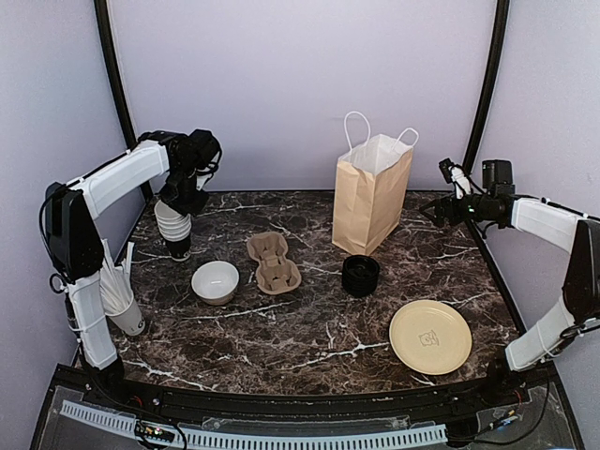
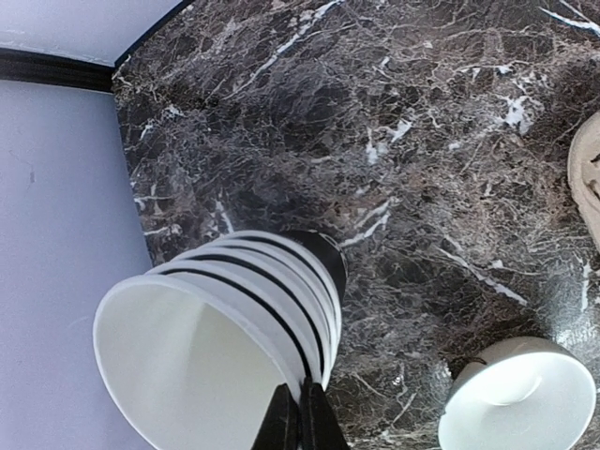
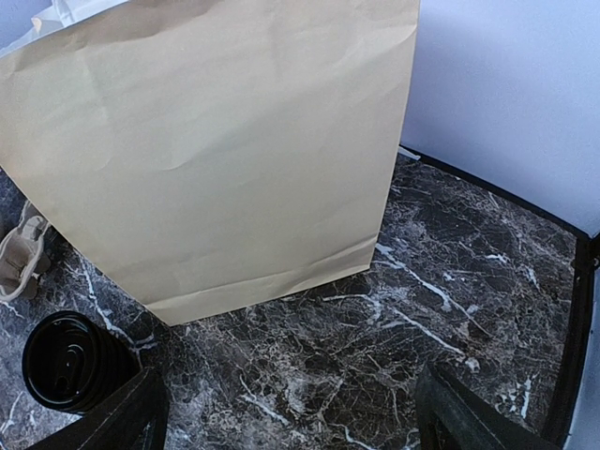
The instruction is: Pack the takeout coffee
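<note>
The takeout coffee, as closed cups with lids, is not showing in any view. The left claw (image 2: 300, 412) is closing together on the rim of the top cup of the cup stack (image 2: 216, 328), with the thin white wall lying between its fingers as far as the wrist view is showing. The stack is hanging directly under this claw, and its black bottom cup is reaching down to the table (image 1: 309, 337); whether it is standing there I cannot tell. A white bowl (image 1: 215, 281) is lying just beside the stack, below and to the right of the left claw. The brown cup carrier (image 1: 273, 262) is resting farther to the right of that claw.

The right claw (image 3: 291, 422) is staying apart, its two fingers standing wide and gripping nothing. It is hovering above the table and facing the paper bag (image 3: 216, 150), which is standing upright in front of it. The stack of black lids (image 3: 66, 361) is sitting in front of the bag, near this claw's left finger. A yellow plate (image 1: 430, 337) is lying well apart from the right claw, on the near side of the table.
</note>
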Controlling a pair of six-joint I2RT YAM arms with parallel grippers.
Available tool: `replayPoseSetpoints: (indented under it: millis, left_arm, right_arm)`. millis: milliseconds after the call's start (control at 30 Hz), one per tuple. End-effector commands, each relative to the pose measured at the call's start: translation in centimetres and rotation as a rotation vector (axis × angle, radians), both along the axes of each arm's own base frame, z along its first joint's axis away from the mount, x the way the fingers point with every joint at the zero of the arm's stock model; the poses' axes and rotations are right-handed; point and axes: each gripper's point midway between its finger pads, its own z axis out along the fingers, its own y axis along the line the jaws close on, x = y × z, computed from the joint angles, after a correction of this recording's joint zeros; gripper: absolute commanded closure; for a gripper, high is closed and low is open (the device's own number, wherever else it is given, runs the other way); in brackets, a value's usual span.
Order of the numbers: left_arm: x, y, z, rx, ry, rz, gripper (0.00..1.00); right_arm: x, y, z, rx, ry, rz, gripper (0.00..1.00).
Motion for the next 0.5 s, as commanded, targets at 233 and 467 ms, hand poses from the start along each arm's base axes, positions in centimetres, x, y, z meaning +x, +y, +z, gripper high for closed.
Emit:
replayPoseSetpoints:
  millis: [233,467]
  left_arm:
    - [3.7,1.4,3.7,0.095,-0.111,0.03,1.0]
    - [3.8,-1.2,4.6,-0.216,-0.093,0.025,1.0]
  right_arm:
    - [0.0,0.3,0.9,0.018,-0.026,0.014,0.08]
    - [0.0,0.1,0.9,0.01,-0.03,0.008,0.08]
